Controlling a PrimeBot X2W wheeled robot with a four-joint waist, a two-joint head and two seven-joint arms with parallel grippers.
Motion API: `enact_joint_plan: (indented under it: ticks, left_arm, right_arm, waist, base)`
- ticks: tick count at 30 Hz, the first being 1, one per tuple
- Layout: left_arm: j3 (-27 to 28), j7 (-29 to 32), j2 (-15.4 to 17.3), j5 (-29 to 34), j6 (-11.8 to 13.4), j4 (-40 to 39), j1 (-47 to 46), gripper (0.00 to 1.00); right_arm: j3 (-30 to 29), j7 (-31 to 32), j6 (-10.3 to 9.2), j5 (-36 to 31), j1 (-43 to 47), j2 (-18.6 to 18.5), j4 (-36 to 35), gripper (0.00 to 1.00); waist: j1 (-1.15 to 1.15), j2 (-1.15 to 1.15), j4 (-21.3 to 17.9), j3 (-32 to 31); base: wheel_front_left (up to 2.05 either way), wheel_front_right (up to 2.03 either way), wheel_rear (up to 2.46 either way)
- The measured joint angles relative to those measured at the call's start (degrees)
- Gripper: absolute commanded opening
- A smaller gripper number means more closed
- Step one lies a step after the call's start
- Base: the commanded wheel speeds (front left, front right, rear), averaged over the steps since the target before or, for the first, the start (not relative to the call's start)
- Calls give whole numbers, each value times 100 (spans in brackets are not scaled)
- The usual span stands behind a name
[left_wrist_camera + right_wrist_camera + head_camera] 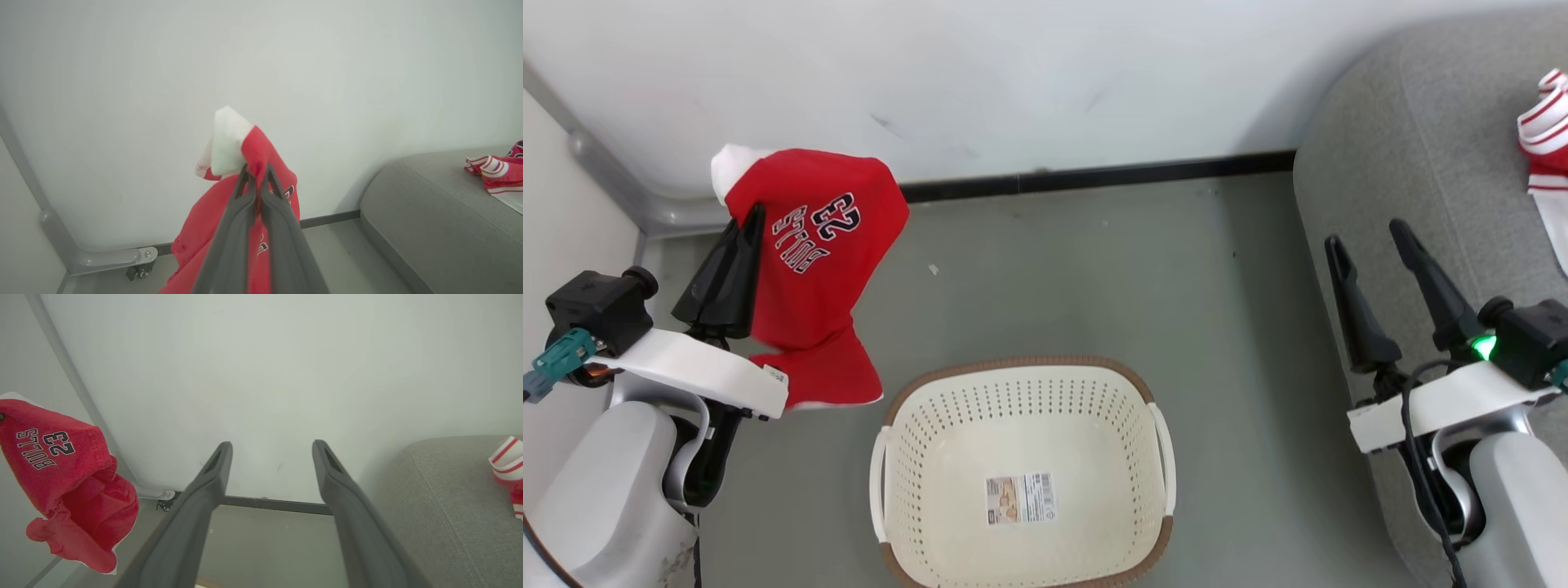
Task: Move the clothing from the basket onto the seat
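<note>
left: left gripper [256, 172] is pinching shut on soft red jersey [825, 269], hanging crumpled above floor [1054, 269], left of basket | right: right gripper [1365, 233] is standing spread, free | basket [1013, 362]: perforated cream plastic, brown-rimmed, is showing a label [1021, 498] | sofa [1421, 147]: rounded grey fabric, is bearing striped jersey [1547, 139]

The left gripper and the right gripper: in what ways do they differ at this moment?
1. The left gripper is shut, pinching a red jersey that hangs from it; the right gripper stands open and holds nothing.
2. The left gripper is to the left of the basket; the right gripper is to its right, by the grey sofa.
Both have two long dark fingers that point up in the head view.
</note>
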Motion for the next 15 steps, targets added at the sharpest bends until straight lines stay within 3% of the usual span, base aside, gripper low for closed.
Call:
enact_joint_plan:
  ticks: [15]
  left_arm:
    - [45,-1,191,290,249,-881,339,0]
  right_arm:
    - [142,0,0,74,586,-59,99,100]
  waist:
    - [0,0,33,-731]
  base:
    - [0,0,0]
